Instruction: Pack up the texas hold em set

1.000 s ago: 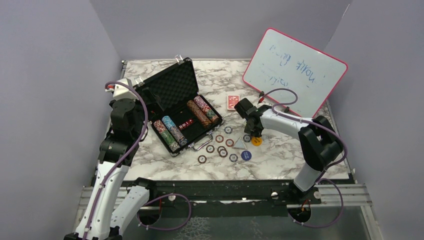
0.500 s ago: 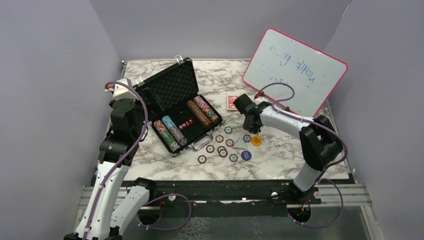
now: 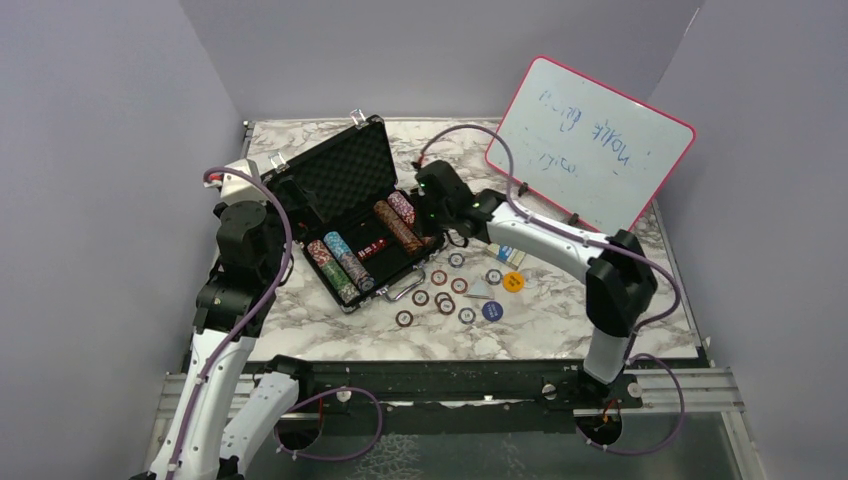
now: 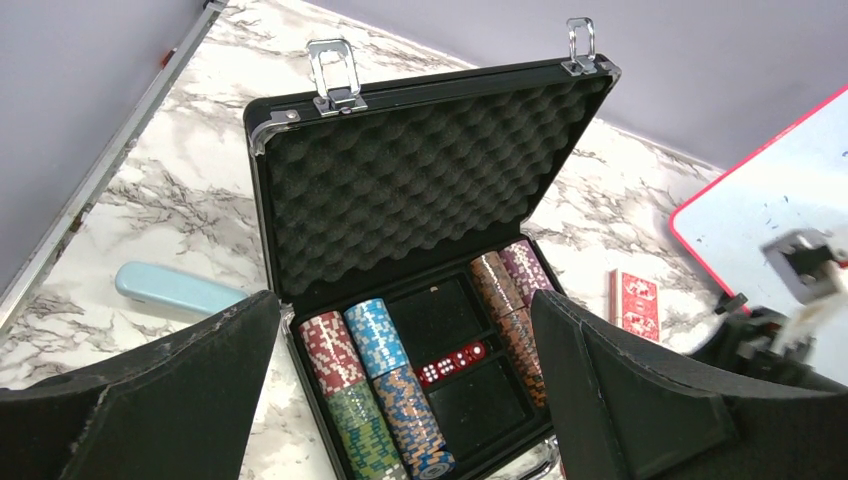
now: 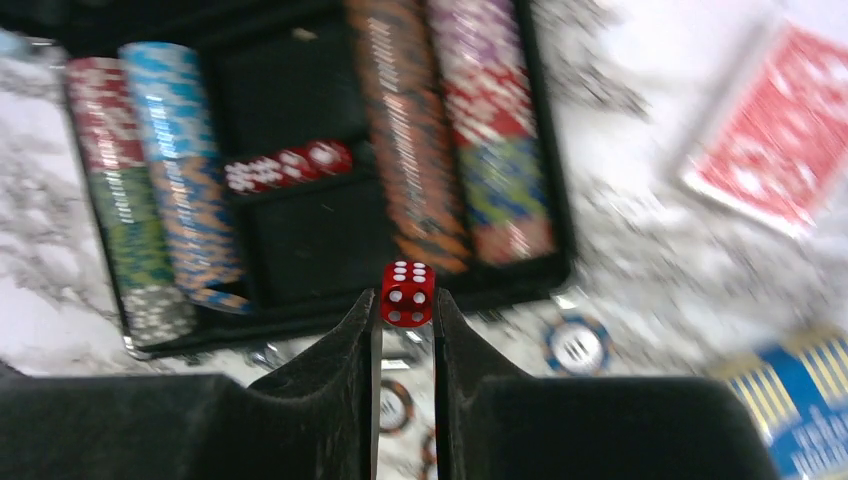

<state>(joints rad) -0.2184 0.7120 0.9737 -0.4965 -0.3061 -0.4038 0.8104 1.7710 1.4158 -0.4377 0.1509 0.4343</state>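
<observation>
Briefcase (image 3: 345, 180) of the poker set lies open on the left part of the marble table (image 3: 570, 325), with its foam-lined lid raised. Rows of striped chips (image 4: 372, 335) fill its side channels, and a short row of red dice (image 4: 452, 360) lies in the middle compartment. The right gripper (image 5: 405, 305) hangs at the right end of the case and pinches a single red die (image 5: 406, 290) between its fingertips. The left gripper (image 4: 405, 310) is spread wide, holds nothing and faces the open case. To the right of the case, a red card deck (image 4: 634, 303), a blue card deck (image 5: 800, 395), loose chips (image 3: 440, 290) and round buttons (image 3: 491, 311) lie on the table. A pink-framed whiteboard (image 3: 590, 140) leans at the back right.
</observation>
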